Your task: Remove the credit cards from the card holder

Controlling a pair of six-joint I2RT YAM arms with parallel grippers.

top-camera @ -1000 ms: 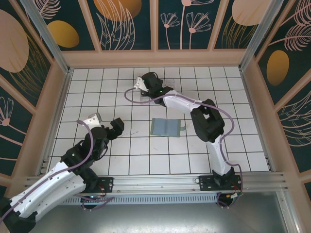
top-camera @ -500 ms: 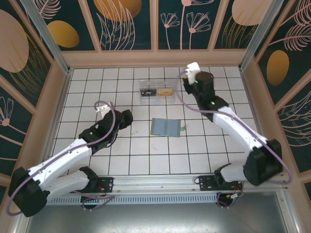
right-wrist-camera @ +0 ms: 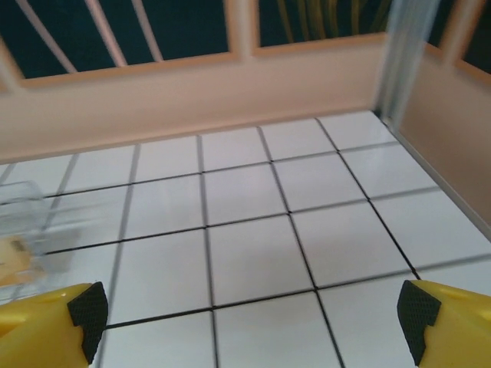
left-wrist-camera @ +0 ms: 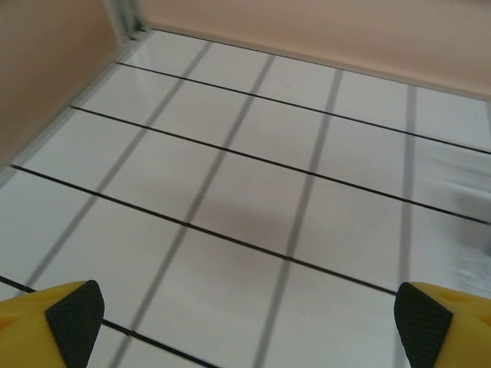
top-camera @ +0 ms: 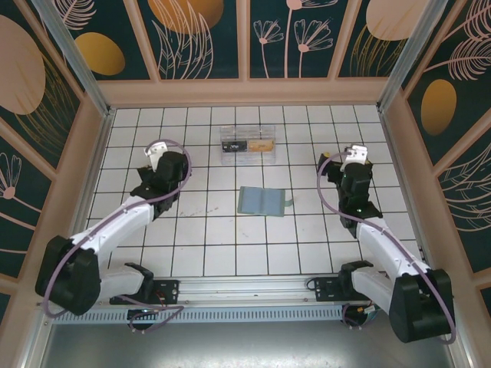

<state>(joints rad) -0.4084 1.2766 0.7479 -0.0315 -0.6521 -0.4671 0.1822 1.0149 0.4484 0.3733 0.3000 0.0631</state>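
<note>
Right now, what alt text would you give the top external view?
A grey-green card holder lies flat in the middle of the white tiled table, a clear box just beyond it. The left gripper and right gripper hover well clear of both, one on each side.

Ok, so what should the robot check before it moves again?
1. Left gripper open, nothing between its fingers: ok.
2. Right gripper open, nothing between its fingers: ok.
3. Card holder lies flat on the tiled table between the two arms, with nothing on top of it: ok.
4. Cards left inside the card holder: cannot tell, it is too small in the top view.
5. Clear box sits apart from the card holder, out of the way: ok.
</note>
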